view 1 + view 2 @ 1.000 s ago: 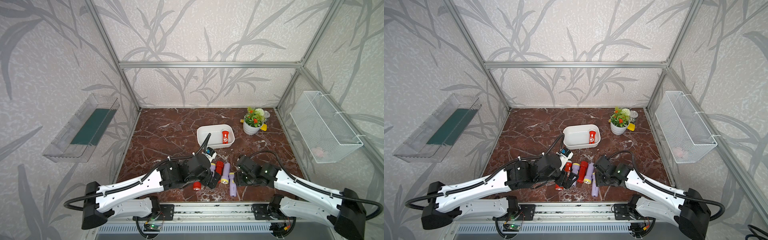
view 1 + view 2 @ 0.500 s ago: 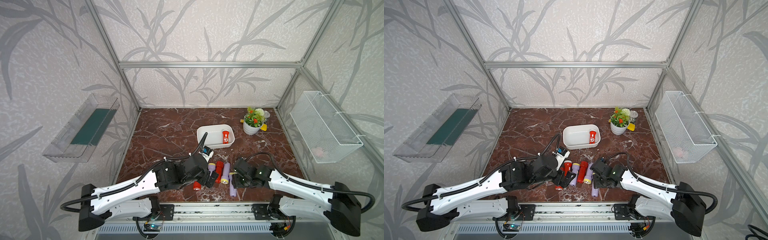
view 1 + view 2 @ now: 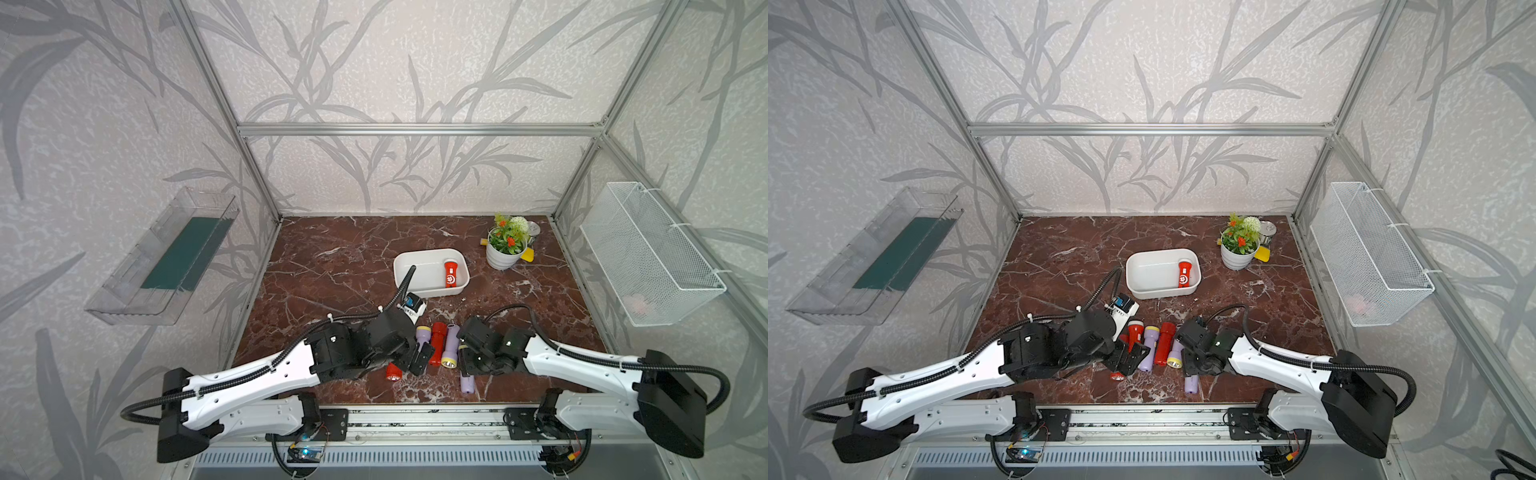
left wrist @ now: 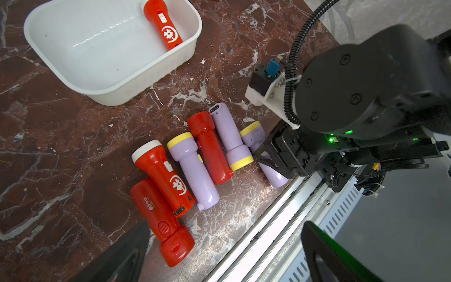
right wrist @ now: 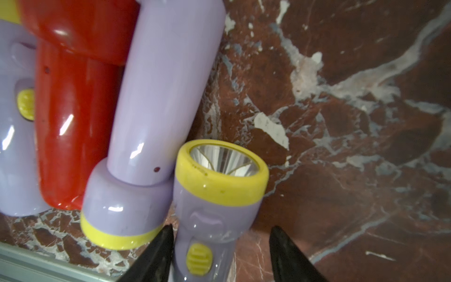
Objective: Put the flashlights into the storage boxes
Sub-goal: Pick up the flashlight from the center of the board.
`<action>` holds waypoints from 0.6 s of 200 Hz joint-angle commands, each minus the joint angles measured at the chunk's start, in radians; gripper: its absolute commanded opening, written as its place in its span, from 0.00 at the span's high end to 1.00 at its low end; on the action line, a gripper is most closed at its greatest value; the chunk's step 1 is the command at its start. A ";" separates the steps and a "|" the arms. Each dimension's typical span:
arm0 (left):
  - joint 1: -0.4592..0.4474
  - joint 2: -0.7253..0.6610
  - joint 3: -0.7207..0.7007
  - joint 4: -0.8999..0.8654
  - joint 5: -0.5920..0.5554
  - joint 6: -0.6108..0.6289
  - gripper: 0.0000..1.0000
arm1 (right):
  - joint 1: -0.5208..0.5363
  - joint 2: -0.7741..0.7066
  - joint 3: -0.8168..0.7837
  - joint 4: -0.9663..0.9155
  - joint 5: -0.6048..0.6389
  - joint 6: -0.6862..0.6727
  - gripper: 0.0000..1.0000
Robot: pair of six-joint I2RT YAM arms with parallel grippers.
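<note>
Right gripper point(image 5: 221, 227): jaws half spread, straddling the neck of a lilac flashlight point(image 5: 219, 195) just behind its yellow head ring. One finger point(image 5: 158, 251) sits close to the barrel; the opposite one stands clear with marble showing between, so no pinch is made. This flashlight lies flat at the front of the marble tabletop point(image 3: 332, 257), tail toward the aluminium rail point(image 4: 268, 219), head just beside the head of a second lilac flashlight point(image 5: 136, 122) lying reversed. Beyond it the row runs on: a plain red flashlight point(image 4: 210, 146), a third lilac flashlight point(image 4: 192, 171) and two more red ones point(image 4: 161, 171). Left gripper point(image 4: 225, 223): jaws spread wide, empty, over the red end of the row. The white tub point(image 3: 399, 270) stands farther back, well apart, with one emblem red flashlight point(image 3: 450, 274) at its right end. Judgement: light, rigid, glossy plastic, round and prone to roll. Grip across the barrel at the switch, below the flared head; a closing finger may nudge the neighbour.
</note>
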 commanded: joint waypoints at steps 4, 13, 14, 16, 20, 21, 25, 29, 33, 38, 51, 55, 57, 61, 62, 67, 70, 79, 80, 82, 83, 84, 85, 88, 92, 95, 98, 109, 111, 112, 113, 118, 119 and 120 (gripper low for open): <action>-0.004 -0.018 -0.017 -0.022 -0.031 0.008 0.01 | 0.007 0.033 -0.013 0.018 0.000 0.016 0.38; -0.004 -0.020 -0.020 -0.023 -0.032 0.008 0.01 | 0.007 0.043 -0.012 0.020 0.000 0.017 0.39; -0.003 -0.021 -0.021 -0.024 -0.032 0.008 0.01 | 0.007 0.045 -0.011 0.019 0.000 0.016 0.40; -0.003 -0.022 -0.020 -0.024 -0.032 0.008 0.01 | 0.007 0.047 -0.011 0.019 0.001 0.016 0.40; -0.003 -0.023 -0.021 -0.023 -0.033 0.008 0.01 | 0.007 0.049 -0.010 0.018 0.001 0.016 0.41; -0.003 -0.023 -0.021 -0.023 -0.034 0.008 0.01 | 0.007 0.050 -0.009 0.018 0.002 0.017 0.41; -0.004 -0.024 -0.023 -0.024 -0.034 0.008 0.01 | 0.007 0.054 -0.009 0.019 0.003 0.017 0.42; -0.004 -0.026 -0.025 -0.023 -0.036 0.008 0.01 | 0.007 0.055 -0.009 0.018 0.005 0.017 0.43; -0.003 -0.027 -0.027 -0.023 -0.036 0.007 0.01 | 0.006 0.058 -0.009 0.018 0.006 0.017 0.44; -0.003 -0.030 -0.028 -0.023 -0.038 0.006 0.01 | 0.007 0.059 -0.008 0.018 0.008 0.018 0.44; -0.004 -0.036 -0.033 -0.023 -0.041 0.006 0.01 | 0.007 0.069 -0.002 0.013 0.013 0.017 0.47; -0.004 -0.038 -0.034 -0.024 -0.042 0.006 0.01 | 0.007 0.070 -0.001 0.011 0.015 0.016 0.47; -0.003 -0.039 -0.034 -0.024 -0.042 0.006 0.01 | 0.006 0.073 0.001 0.009 0.015 0.017 0.47; -0.003 -0.041 -0.034 -0.025 -0.044 0.006 0.01 | 0.007 0.075 0.003 0.006 0.017 0.017 0.48; -0.003 -0.041 -0.035 -0.025 -0.044 0.006 0.01 | 0.007 0.076 0.002 0.006 0.017 0.017 0.48; -0.003 -0.043 -0.037 -0.024 -0.044 0.005 0.01 | 0.007 0.079 0.005 0.005 0.017 0.016 0.48; -0.003 -0.044 -0.037 -0.025 -0.046 0.005 0.01 | 0.007 0.081 0.006 0.005 0.017 0.016 0.48; -0.003 -0.047 -0.039 -0.026 -0.048 0.006 0.01 | 0.007 0.087 0.009 0.003 0.018 0.015 0.50; -0.003 -0.047 -0.039 -0.025 -0.049 0.006 0.01 | 0.007 0.088 0.010 0.003 0.018 0.015 0.50; -0.003 -0.049 -0.040 -0.024 -0.049 0.006 0.01 | 0.006 0.090 0.011 0.002 0.018 0.015 0.51; -0.003 -0.049 -0.040 -0.024 -0.049 0.006 0.01 | 0.007 0.090 0.011 0.002 0.019 0.015 0.51; -0.003 -0.050 -0.041 -0.024 -0.050 0.006 0.01 | 0.007 0.091 0.011 0.002 0.019 0.016 0.51; -0.003 -0.050 -0.040 -0.024 -0.051 0.006 0.01 | 0.007 0.092 0.012 0.001 0.019 0.017 0.52; -0.004 -0.051 -0.040 -0.025 -0.051 0.005 0.01 | 0.007 0.094 0.012 -0.001 0.020 0.016 0.52; -0.003 -0.052 -0.043 -0.025 -0.053 0.004 0.01 | 0.007 0.098 0.015 -0.003 0.021 0.015 0.53; -0.003 -0.053 -0.044 -0.024 -0.054 0.004 0.01 | 0.007 0.100 0.016 -0.005 0.021 0.015 0.54; -0.003 -0.054 -0.044 -0.024 -0.053 0.004 0.01 | 0.007 0.102 0.019 -0.008 0.021 0.015 0.55; -0.004 -0.059 -0.047 -0.024 -0.056 0.004 0.01 | 0.007 0.109 0.026 -0.018 0.023 0.014 0.57; -0.004 -0.059 -0.047 -0.024 -0.056 0.004 0.01 | 0.006 0.110 0.027 -0.019 0.023 0.013 0.57; -0.003 -0.059 -0.048 -0.024 -0.056 0.004 0.01 | 0.007 0.110 0.028 -0.020 0.024 0.013 0.57; -0.003 -0.060 -0.048 -0.024 -0.057 0.005 0.01 | 0.007 0.110 0.029 -0.020 0.024 0.014 0.58; -0.003 -0.061 -0.050 -0.024 -0.059 0.005 0.01 | 0.007 0.111 0.032 -0.025 0.025 0.012 0.58; -0.003 -0.061 -0.050 -0.025 -0.059 0.005 0.01 | 0.007 0.111 0.032 -0.026 0.026 0.012 0.58; -0.003 -0.061 -0.050 -0.025 -0.059 0.004 0.01 | 0.007 0.111 0.032 -0.027 0.027 0.012 0.58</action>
